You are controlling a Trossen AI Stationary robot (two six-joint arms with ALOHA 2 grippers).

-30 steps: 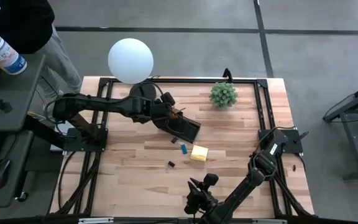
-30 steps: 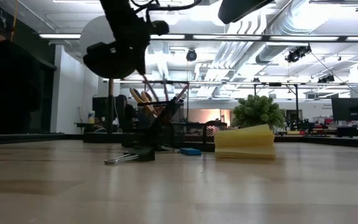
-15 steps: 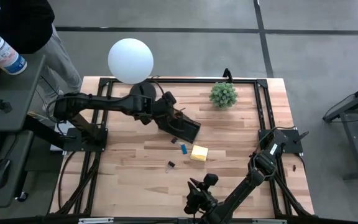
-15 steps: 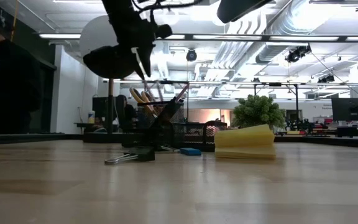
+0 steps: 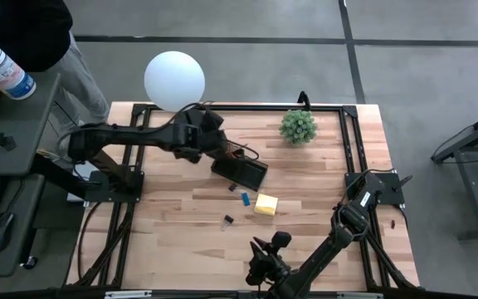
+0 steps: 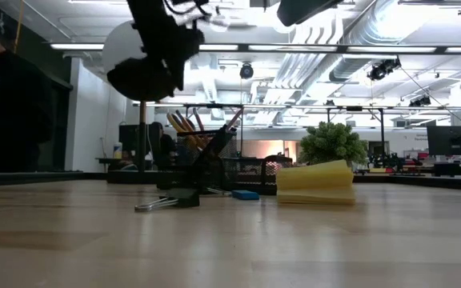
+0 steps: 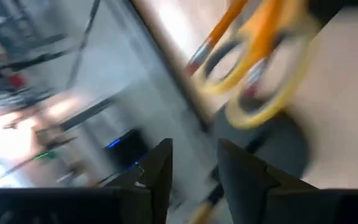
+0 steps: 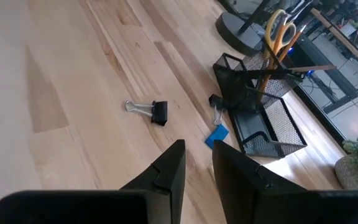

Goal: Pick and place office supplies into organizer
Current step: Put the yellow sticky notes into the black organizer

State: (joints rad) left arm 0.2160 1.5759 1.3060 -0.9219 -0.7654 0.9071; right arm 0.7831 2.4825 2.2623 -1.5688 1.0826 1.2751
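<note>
Your left pincer (image 5: 208, 133) hovers empty, fingers parted, just above the organizer (image 5: 241, 173). The binder clip (image 5: 227, 220) lies nearer your right pincer (image 8: 197, 163), fingers narrowly parted, its long axis crosswise.

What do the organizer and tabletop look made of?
Organizer: black wire mesh, probably metal; you can see through its walls, matte finish. Tabletop: pale wood planks, butcher-block style, with visible grain and seams between the strips; smooth, low sheen, likely sealed.
</note>
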